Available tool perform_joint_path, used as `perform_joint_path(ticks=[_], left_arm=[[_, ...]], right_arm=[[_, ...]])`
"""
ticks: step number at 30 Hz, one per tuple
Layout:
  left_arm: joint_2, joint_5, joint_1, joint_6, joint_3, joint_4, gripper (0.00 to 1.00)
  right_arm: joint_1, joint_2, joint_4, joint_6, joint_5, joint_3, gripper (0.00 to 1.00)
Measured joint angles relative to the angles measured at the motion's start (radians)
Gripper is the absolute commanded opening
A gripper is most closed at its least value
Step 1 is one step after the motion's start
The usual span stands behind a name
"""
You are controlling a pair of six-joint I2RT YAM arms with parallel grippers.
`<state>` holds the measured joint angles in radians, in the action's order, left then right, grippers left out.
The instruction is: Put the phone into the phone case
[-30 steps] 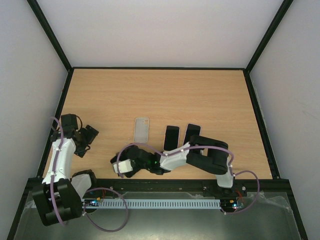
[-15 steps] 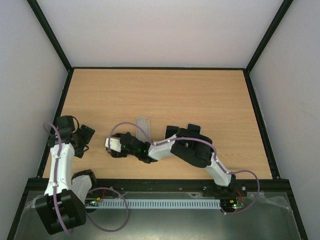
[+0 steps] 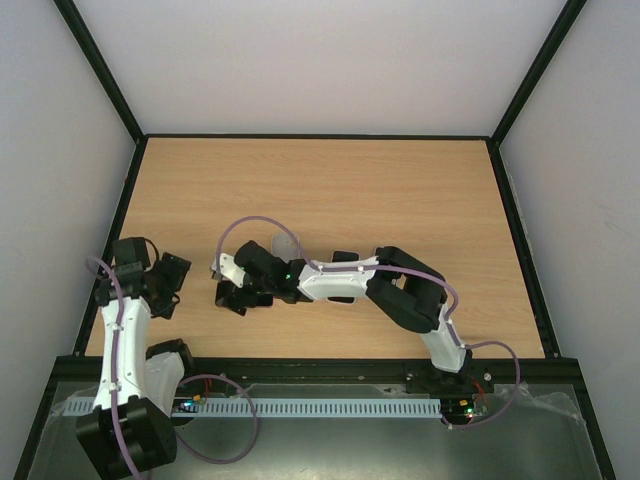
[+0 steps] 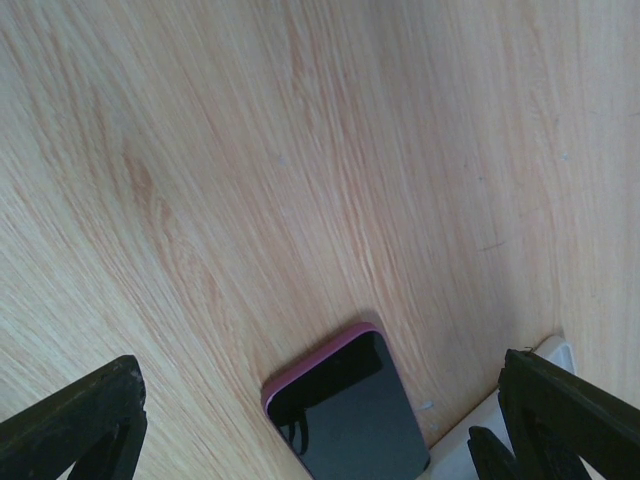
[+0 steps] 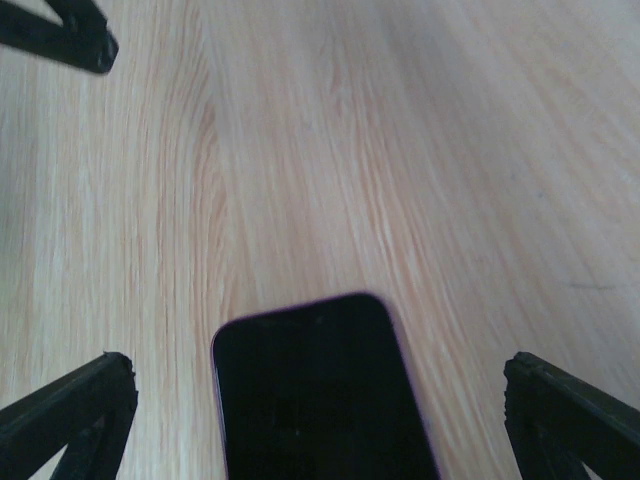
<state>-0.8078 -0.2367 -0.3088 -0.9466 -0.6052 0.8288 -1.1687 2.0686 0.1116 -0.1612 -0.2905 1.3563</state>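
A black-screened phone with a pink-purple rim lies flat on the wooden table. In the right wrist view the phone [image 5: 315, 400] sits between my right gripper's [image 5: 320, 365] wide-open fingers. In the left wrist view the phone [image 4: 345, 415] lies just ahead of my open, empty left gripper [image 4: 320, 365]. In the top view the right gripper [image 3: 232, 295] reaches far left, with a dark shape under it. The left gripper [image 3: 168, 276] faces it, close by. The clear phone case [image 3: 288, 244] lies behind the right arm, mostly hidden.
Another dark phone [image 3: 345, 258] peeks out behind the right forearm at mid-table. The black frame rail [image 3: 300, 368] runs along the near edge. A tip of the left gripper's finger [image 5: 70, 40] shows at the top left of the right wrist view.
The right arm has swung its gripper away from the near edge, up and left, now covering the case and phones. The left gripper has shifted slightly.
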Motion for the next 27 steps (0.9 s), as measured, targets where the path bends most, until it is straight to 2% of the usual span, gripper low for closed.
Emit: perform_joint_path(ticks=[12, 20, 24, 27], left_arm=[[-0.039, 0.028, 0.000, 0.013, 0.051, -0.013, 0.95], [-0.042, 0.036, 0.000, 0.022, 0.058, -0.032, 0.96], [-0.043, 0.036, 0.000, 0.023, 0.059, -0.034, 0.96], [-0.043, 0.036, 0.000, 0.023, 0.059, -0.034, 0.96]], right_arm=[[0.024, 0.089, -0.269, -0.091, -0.024, 0.150, 0.99], [0.034, 0.133, -0.340, -0.137, -0.003, 0.189, 0.99], [0.033, 0.140, -0.359, -0.150, 0.004, 0.204, 0.88], [0.033, 0.148, -0.377, -0.152, 0.018, 0.224, 0.86]])
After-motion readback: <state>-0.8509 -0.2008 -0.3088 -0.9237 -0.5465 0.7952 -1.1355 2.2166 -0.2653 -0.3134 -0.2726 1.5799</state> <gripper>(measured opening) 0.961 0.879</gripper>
